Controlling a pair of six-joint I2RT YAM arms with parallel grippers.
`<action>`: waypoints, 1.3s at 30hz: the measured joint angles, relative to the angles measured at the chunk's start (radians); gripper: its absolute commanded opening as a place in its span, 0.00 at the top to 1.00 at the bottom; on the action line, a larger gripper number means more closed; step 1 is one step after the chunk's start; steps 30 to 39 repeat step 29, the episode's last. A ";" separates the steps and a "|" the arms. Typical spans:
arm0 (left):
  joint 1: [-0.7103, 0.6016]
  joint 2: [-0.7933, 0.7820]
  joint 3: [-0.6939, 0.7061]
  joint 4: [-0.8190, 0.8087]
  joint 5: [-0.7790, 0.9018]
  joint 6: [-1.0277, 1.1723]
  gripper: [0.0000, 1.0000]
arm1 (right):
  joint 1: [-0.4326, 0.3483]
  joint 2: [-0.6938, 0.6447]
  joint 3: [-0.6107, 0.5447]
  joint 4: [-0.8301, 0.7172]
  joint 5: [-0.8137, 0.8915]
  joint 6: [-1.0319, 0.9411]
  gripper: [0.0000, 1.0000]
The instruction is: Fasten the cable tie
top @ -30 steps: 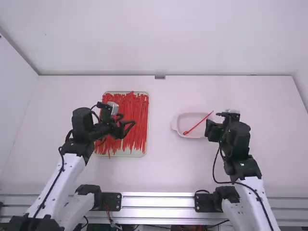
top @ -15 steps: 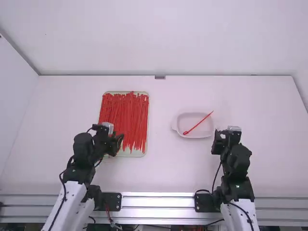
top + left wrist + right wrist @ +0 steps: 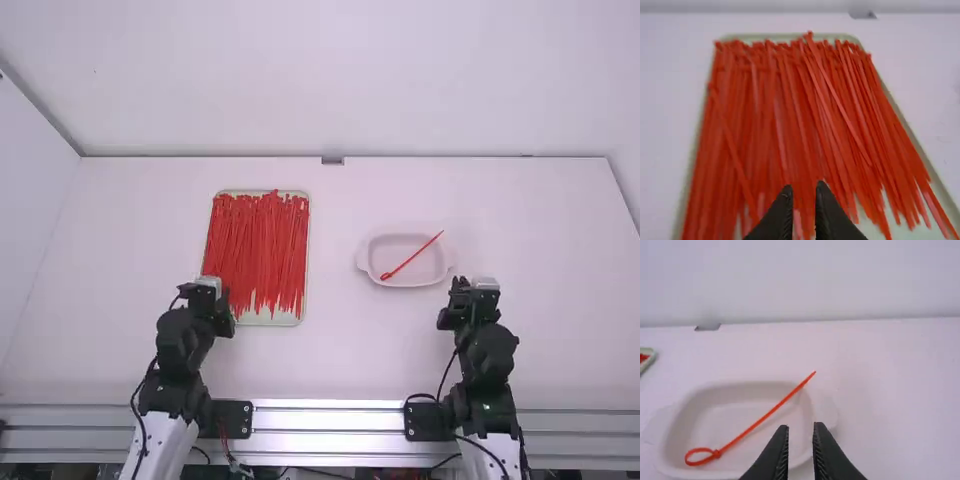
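Observation:
A pale green tray (image 3: 306, 196) holds a thick pile of loose red cable ties (image 3: 258, 252). To its right, a white dish (image 3: 366, 262) contains one red cable tie (image 3: 410, 257) fastened into a small loop at its near end. My left gripper (image 3: 206, 298) sits low by the tray's near left corner, shut and holding nothing. In the left wrist view the left gripper (image 3: 802, 200) hovers over the near ends of the cable ties (image 3: 790, 120). My right gripper (image 3: 468, 297), also shut and holding nothing, rests just short of the dish's near right corner. The right wrist view shows the right gripper (image 3: 797, 440) facing the looped tie (image 3: 765, 415) in the dish (image 3: 670, 412).
The white table (image 3: 140, 220) is bare around the tray and the dish. A small grey tab (image 3: 332, 159) sits at the table's far edge. Both arms are folded back near their bases.
Both arms have drawn back toward their bases. The left gripper came off the pile of ties on the tray and the right gripper withdrew from the dish.

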State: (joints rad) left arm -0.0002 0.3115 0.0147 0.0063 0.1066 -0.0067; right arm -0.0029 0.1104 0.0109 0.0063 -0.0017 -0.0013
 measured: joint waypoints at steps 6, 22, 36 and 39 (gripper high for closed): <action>0.000 -0.088 0.000 -0.002 -0.074 0.000 1.00 | 0.000 -0.073 0.000 0.000 0.001 -0.001 0.97; 0.000 -0.281 -0.001 -0.008 -0.101 0.000 1.00 | 0.000 -0.101 0.000 0.000 0.000 0.000 1.00; 0.000 -0.303 -0.001 -0.008 -0.104 0.000 1.00 | 0.000 -0.101 0.000 0.000 0.000 -0.003 1.00; 0.000 -0.303 -0.001 -0.008 -0.104 0.000 1.00 | 0.000 -0.101 0.000 0.000 0.000 -0.003 1.00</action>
